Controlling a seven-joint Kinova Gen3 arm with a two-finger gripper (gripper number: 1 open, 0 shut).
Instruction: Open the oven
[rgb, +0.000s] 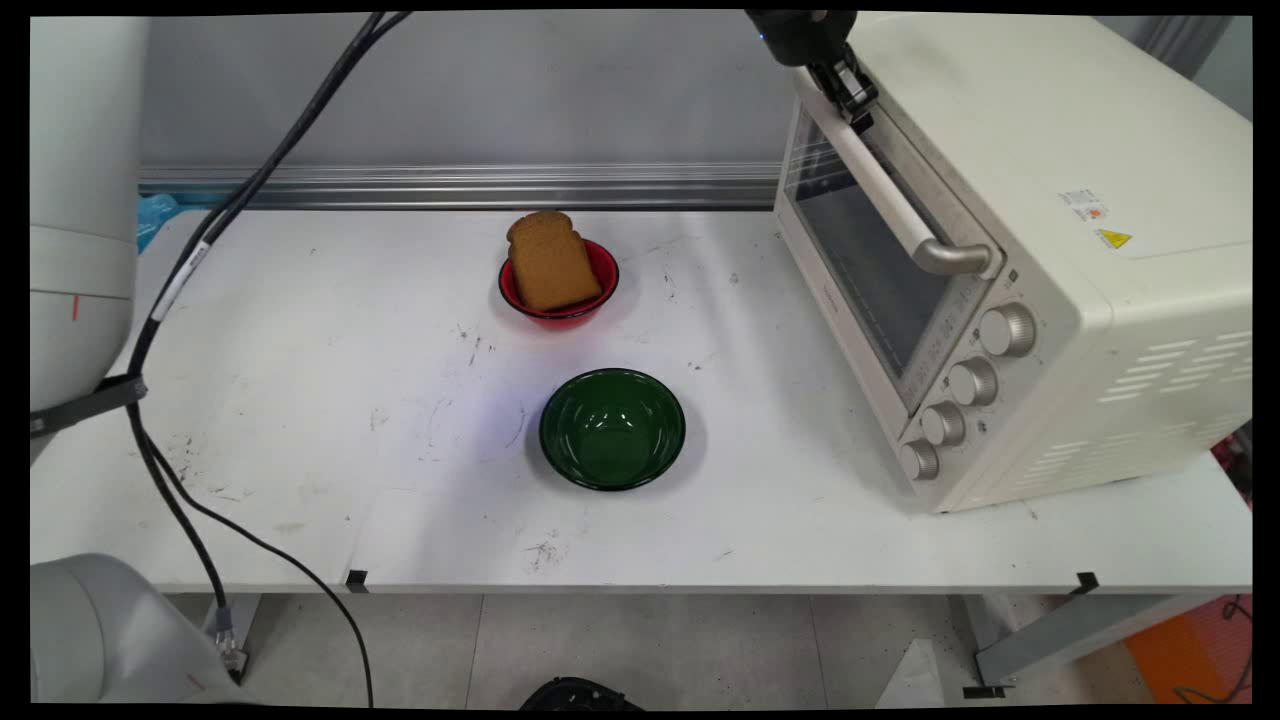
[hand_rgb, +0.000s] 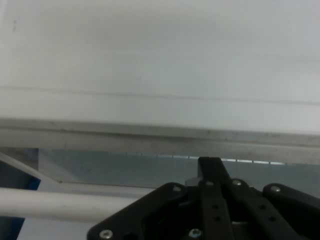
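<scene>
1. Gripper (rgb: 856, 102) hangs at the top edge of the main view, right at the far end of the toaster oven's handle (rgb: 895, 205), up by the oven's top front corner.
2. Fingers: look closed next to the handle's far end. In the hand view the black linkage (hand_rgb: 210, 210) is folded in w/ one fingertip (hand_rgb: 210, 165) rising just past the white bar (hand_rgb: 60, 204), which runs across the lower left. Grip seems shut beside the bar, though actual contact isn't clearly visible.
3. Toaster oven (rgb: 1040, 260): cream-coloured, sits on the right part of the white table (rgb: 300, 400), front angled toward the table's middle. Glass door (rgb: 865, 265) appears closed, flush w/ the front face. Four silver knobs (rgb: 965, 385) run down the panel on the near side of the door.
4. Red bowl (rgb: 560, 285): left of the oven, well apart from it, toward the table's back. Slice of brown bread (rgb: 548, 262) leans in it, sticking up over the rim.
5. Green bowl (rgb: 612, 428): also left of the oven, nearer the table's front than the red one, close to it but not touching. Nothing visible inside.
6. Black cables (rgb: 250, 190) hang far left of the oven, dropping across the table's left part and over its front edge.
</scene>
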